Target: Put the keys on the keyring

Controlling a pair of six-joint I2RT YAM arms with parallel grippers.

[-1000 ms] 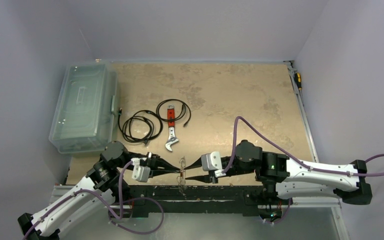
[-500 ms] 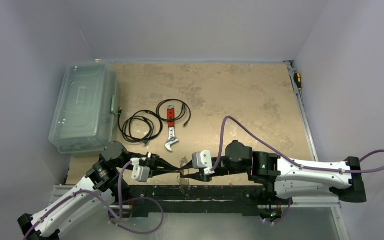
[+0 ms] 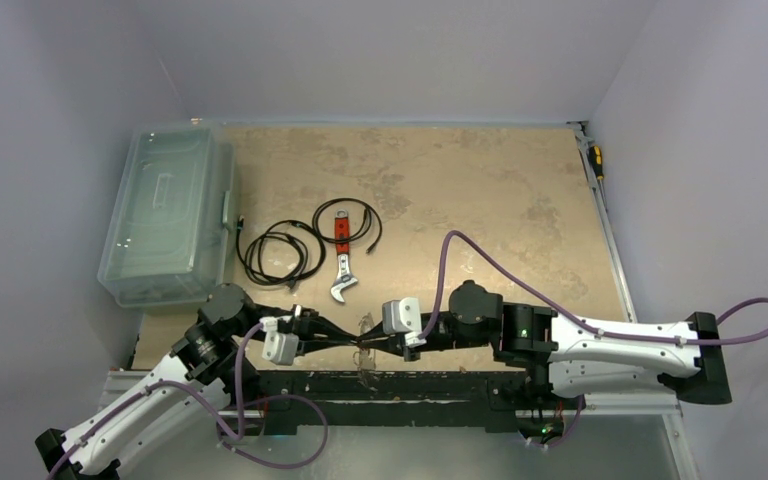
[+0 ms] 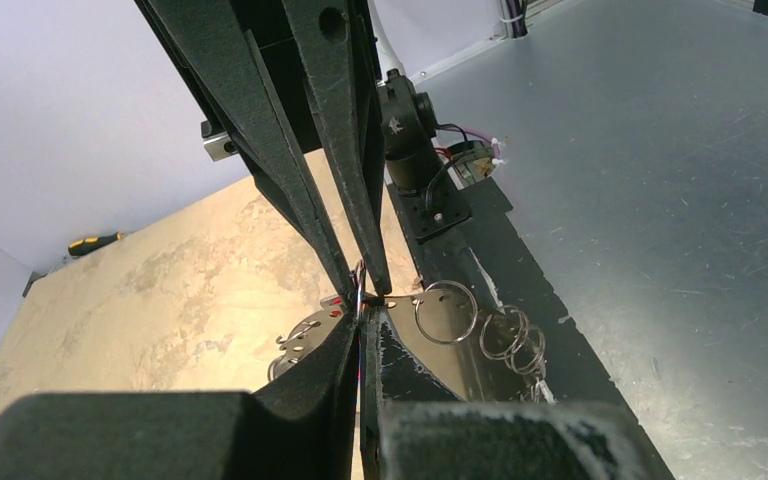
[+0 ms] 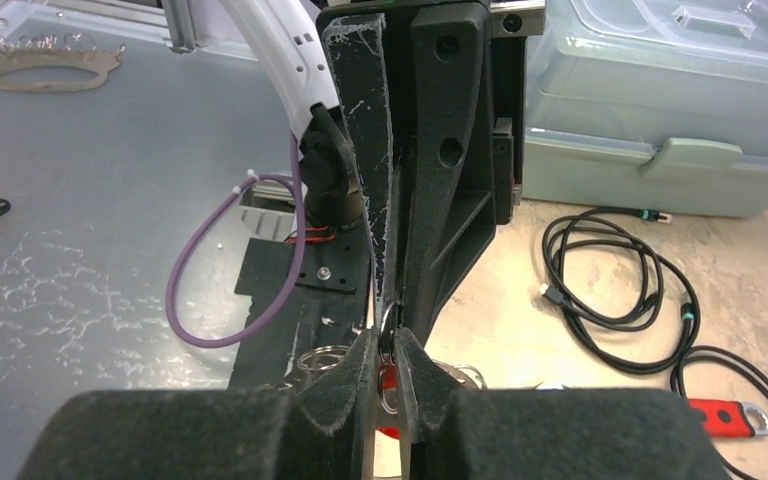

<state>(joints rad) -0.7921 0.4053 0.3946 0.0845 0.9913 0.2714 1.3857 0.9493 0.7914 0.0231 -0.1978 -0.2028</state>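
At the table's near edge my left gripper (image 3: 357, 343) and right gripper (image 3: 369, 345) meet tip to tip. The left gripper (image 4: 363, 308) is shut on a thin silvery wire seen edge-on, the keyring (image 4: 359, 290). From the other side the right gripper (image 5: 387, 336) is pinched on the same keyring (image 5: 388, 322), with something red behind it. A flat silvery plate with small holes is under the tips, and small split rings (image 4: 446, 312) lie beside them. Most of the keyring is hidden by the fingers.
A clear plastic box (image 3: 165, 215) stands at the left. Black coiled cables (image 3: 280, 255) and a red-handled wrench (image 3: 341, 255) lie mid-table. A yellow-black screwdriver (image 3: 593, 160) sits by the right wall. A black rail (image 3: 410, 382) runs under the grippers.
The right arm has slid left until its tips reach the left gripper, and its jaws have narrowed onto the ring. The left arm has stayed still and shut.
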